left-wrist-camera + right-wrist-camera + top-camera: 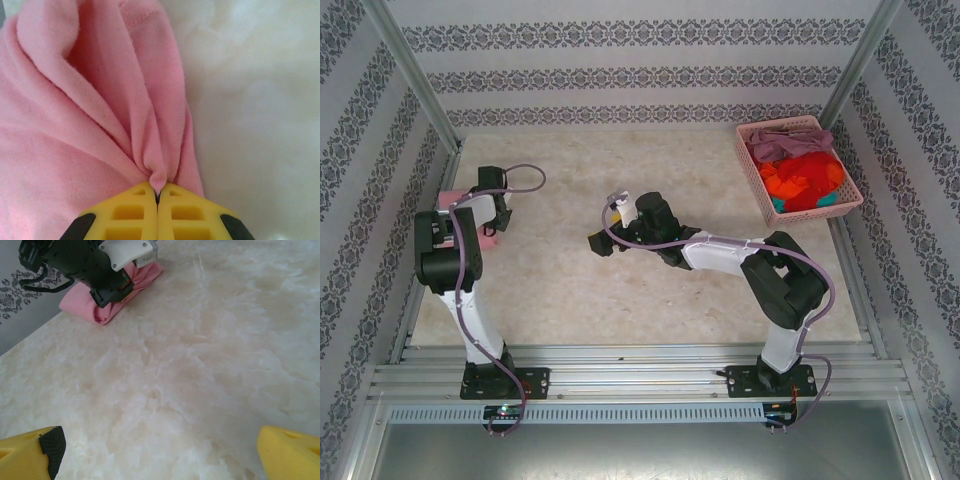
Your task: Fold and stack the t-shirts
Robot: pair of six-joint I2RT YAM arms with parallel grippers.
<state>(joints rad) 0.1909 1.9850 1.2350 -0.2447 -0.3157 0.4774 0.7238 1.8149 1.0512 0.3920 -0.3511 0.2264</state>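
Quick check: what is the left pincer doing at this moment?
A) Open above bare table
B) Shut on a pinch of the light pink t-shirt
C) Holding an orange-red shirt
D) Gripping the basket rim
B: the left wrist view shows the left pincer closed, with a gathered fold of the light pink t-shirt caught between its tips.

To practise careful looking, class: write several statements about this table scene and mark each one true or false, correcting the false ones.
1. The left tool is shut on the pink shirt. True.
2. The right tool grips a shirt. False: it is open above the bare table.
3. The basket stands at the table's far right corner. True.
4. The basket is empty. False: it holds crumpled clothes in mauve, orange-red and teal.
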